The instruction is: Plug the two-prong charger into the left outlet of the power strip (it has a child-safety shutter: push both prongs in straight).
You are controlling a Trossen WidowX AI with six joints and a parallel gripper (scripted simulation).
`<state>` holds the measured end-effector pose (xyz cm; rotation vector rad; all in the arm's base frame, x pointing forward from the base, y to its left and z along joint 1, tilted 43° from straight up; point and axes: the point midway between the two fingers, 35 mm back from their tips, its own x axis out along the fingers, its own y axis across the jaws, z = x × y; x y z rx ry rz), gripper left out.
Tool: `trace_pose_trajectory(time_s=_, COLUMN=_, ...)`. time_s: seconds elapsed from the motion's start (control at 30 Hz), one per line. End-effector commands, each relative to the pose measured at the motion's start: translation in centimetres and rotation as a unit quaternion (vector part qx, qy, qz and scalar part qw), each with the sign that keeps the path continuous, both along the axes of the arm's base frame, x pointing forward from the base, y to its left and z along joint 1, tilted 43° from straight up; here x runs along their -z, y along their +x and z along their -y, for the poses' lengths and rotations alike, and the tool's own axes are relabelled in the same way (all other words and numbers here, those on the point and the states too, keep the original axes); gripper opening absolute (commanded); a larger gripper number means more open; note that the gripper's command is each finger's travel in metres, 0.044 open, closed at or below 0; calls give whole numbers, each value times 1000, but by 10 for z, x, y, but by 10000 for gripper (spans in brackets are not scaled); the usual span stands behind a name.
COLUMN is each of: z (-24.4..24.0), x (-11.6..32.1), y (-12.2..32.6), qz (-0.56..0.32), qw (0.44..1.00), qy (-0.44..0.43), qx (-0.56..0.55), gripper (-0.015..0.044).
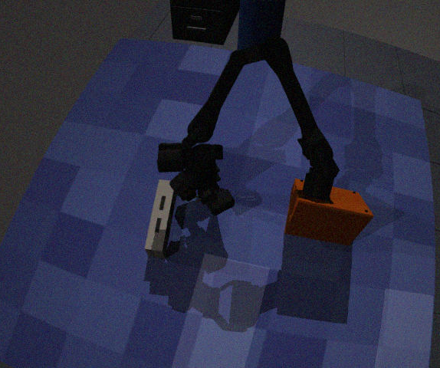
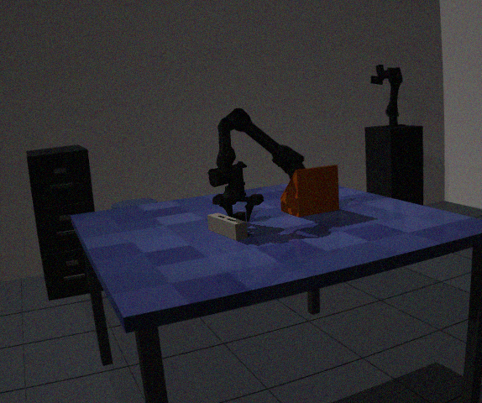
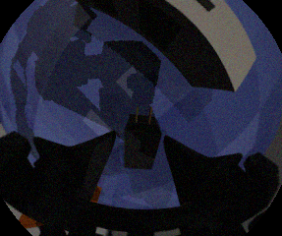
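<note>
Gripper [image 1: 204, 198] low over the blue table [image 2: 275, 260], fingers partly apart and straddling the dark charger [image 3: 142, 140], whether they touch it I cannot tell. Wrist view shows the charger on the tabletop, prongs pointing toward the beige power strip [image 1: 159, 218] just beyond. Orange box [image 1: 327, 215] sits well to the right.
</note>
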<state>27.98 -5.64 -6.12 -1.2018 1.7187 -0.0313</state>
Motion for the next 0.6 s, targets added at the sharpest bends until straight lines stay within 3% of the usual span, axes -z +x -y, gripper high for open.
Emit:
trace_pose_trajectory(time_s=0.0, z=0, x=0, y=0, qz=0, qw=1000, qy=0, qx=0, gripper=204)
trace_pose_trajectory(time_s=0.13, z=0, x=0, y=0, qz=0, qw=1000, qy=0, qx=0, gripper=99)
trace_pose_trajectory(time_s=0.3, z=0, x=0, y=0, qz=0, qw=1000, qy=0, qx=0, gripper=65)
trace_pose_trajectory(time_s=0.4, z=-3, x=-3, y=0, qz=0, qw=1000, qy=0, qx=0, gripper=0)
trace_pose_trajectory(time_s=0.57, z=-17, x=-17, y=0, qz=0, qw=1000, qy=1, qx=-1, gripper=0)
